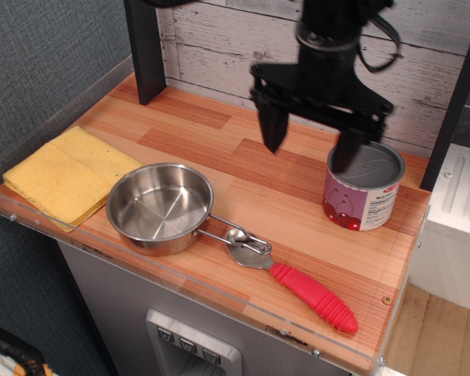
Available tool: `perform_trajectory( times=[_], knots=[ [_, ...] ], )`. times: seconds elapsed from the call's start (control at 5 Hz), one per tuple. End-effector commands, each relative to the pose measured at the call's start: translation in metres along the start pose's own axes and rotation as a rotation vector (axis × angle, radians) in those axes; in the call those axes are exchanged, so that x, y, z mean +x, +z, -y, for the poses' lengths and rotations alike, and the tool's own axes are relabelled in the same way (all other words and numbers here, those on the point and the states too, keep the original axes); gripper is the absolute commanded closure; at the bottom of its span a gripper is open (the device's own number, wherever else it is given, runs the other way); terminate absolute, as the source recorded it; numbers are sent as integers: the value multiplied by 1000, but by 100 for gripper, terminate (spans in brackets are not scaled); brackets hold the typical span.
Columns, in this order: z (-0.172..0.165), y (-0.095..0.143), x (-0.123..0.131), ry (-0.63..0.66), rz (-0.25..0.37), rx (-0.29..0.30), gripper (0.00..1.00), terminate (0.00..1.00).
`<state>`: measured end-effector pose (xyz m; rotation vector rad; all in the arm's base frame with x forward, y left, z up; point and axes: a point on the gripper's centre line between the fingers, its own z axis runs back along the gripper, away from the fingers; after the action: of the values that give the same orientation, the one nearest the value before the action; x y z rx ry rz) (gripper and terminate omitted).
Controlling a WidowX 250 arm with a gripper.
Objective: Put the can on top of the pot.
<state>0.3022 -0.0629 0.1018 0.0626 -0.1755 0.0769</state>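
The can [365, 194] stands upright at the right of the wooden counter, grey lid up, cherries on its label. The pot [160, 207] sits at the front left, empty, its thin wire handle ending in a bare loop beside a separate metal utensil, whose red ribbed handle points to the front right. My gripper [309, 147] is open and empty, fingers pointing down, just left of and above the can. Its right finger [347, 150] overlaps the can's left rim in this view; the left finger [272, 129] hangs over bare wood.
A folded yellow cloth [67, 175] lies at the left end. A clear plastic guard [180, 280] runs along the front edge and left side. A dark post [145, 48] stands at the back left, and a plank wall [219, 47] is behind.
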Motion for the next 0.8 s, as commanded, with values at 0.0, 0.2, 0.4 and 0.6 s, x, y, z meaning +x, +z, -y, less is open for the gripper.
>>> perform_trajectory(
  times=[0.0,0.2,0.4,0.6],
  knots=[
    [56,3,-6,313,-95,-76,0,0],
    [75,-10,1,527,-127,-66,0,0],
    [76,-24,10,687,-134,-77,0,0],
    [72,-31,21,757,-132,-79,0,0]
  ],
)
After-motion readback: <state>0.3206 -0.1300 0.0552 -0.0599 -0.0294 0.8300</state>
